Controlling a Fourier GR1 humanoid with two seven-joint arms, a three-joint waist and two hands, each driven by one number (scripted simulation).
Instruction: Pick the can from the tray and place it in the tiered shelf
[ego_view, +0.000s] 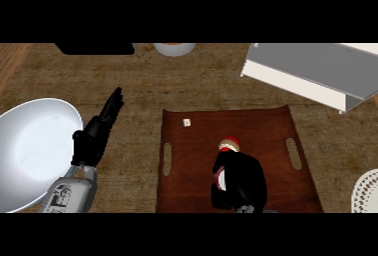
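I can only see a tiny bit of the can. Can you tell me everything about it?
The small can with a red top and cream band sits on the brown rectangular tray with slot handles, near its middle. Only its upper end shows. The right black robot hand curls round it and hides the rest, so its body and label can't be made out.

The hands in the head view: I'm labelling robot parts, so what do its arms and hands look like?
The left hand is matte black with slim straight fingers, on a light grey cylindrical forearm bearing small dark markings. The right hand is a bulky, glossy black shape; its forearm barely shows. No cables visible.
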